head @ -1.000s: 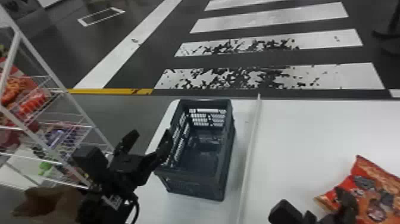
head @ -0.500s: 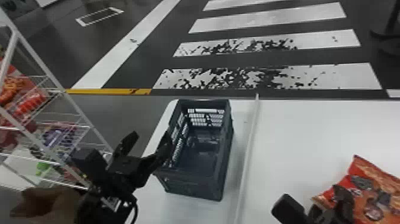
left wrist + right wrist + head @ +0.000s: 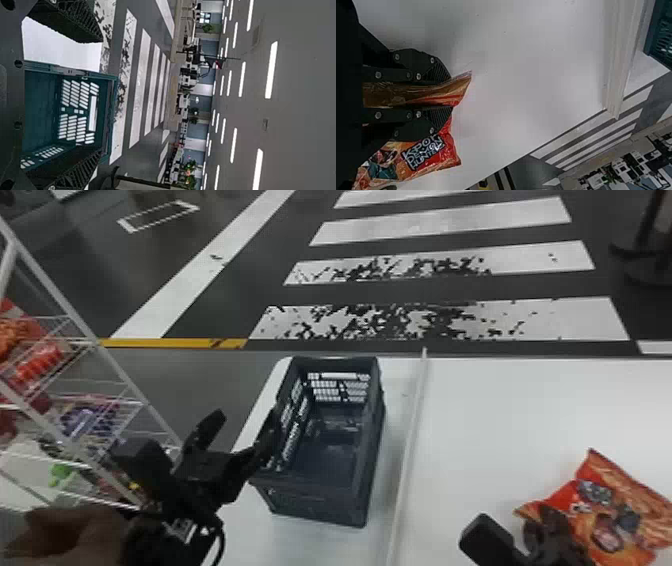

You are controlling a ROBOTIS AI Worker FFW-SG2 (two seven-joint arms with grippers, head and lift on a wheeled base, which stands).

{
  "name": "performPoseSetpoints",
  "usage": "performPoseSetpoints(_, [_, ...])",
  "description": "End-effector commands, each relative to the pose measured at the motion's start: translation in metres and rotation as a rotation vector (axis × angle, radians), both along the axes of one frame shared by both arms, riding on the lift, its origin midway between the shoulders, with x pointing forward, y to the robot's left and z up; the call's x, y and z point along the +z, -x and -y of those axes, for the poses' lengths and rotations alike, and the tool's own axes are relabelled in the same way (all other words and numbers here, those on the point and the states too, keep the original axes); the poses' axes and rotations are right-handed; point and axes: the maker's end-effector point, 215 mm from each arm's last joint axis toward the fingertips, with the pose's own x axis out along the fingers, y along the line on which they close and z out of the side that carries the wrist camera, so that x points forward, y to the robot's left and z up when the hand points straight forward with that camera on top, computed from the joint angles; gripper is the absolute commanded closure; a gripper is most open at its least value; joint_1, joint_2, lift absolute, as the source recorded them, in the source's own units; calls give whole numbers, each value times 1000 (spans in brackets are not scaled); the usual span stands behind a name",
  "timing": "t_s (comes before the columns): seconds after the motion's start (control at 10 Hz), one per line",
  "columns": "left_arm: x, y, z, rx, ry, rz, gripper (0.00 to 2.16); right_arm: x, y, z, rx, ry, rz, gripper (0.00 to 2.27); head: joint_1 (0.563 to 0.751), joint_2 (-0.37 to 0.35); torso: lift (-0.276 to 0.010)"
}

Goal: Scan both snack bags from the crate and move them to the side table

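At the far left, a wire rack (image 3: 112, 377) was cut off by the view's edge, its packets too blurred to name; below it lay a brown shape (image 3: 70, 532), too smeared to make out. The left gripper (image 3: 242, 422) stood wide, one fingertip beside the crate's left wall, hiding some of it, the other out past the desk's left edge. The crate (image 3: 367, 470) sat along that left edge, near the far left corner, its floor dim. Just right of it a pale raised strip (image 3: 411, 440) ran from the desk's far edge towards the near side, leaving a slim gap. Beyond the strip, a broad stretch of white desk (image 3: 500, 405) opened before the snack bag (image 3: 625, 495), well short of the far edge. The right gripper (image 3: 517, 522) held the bag's left part, its fingers narrowly parted around it and covering some; the bag's right end was cut off
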Motion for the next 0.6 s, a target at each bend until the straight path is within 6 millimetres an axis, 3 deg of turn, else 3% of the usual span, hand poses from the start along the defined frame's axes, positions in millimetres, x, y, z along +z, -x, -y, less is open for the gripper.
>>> performPoseSetpoints(0.0, [-4, -3, 3, -4, 7, -3, 29, 41, -4, -15, 19, -184, 89, 2243, 695, 321, -95])
performPoseSetpoints(0.1, [-6, -4, 4, -6, 9, -6, 29, 88, -12, -16, -6, -383, 155, 2243, 695, 326, -95])
performPoseSetpoints(0.3, [-9, -6, 7, -11, 12, -8, 29, 174, -32, 9, -62, -771, 303, 2243, 695, 330, -95])
performPoseSetpoints(0.4, [-10, -6, 10, -16, 15, -9, 29, 212, -45, 35, -111, -1013, 388, 2243, 695, 311, -95])
performPoseSetpoints(0.5, [-9, -6, 12, -24, 16, -8, 29, 225, -53, 77, -206, -1288, 436, 2243, 695, 300, -95])
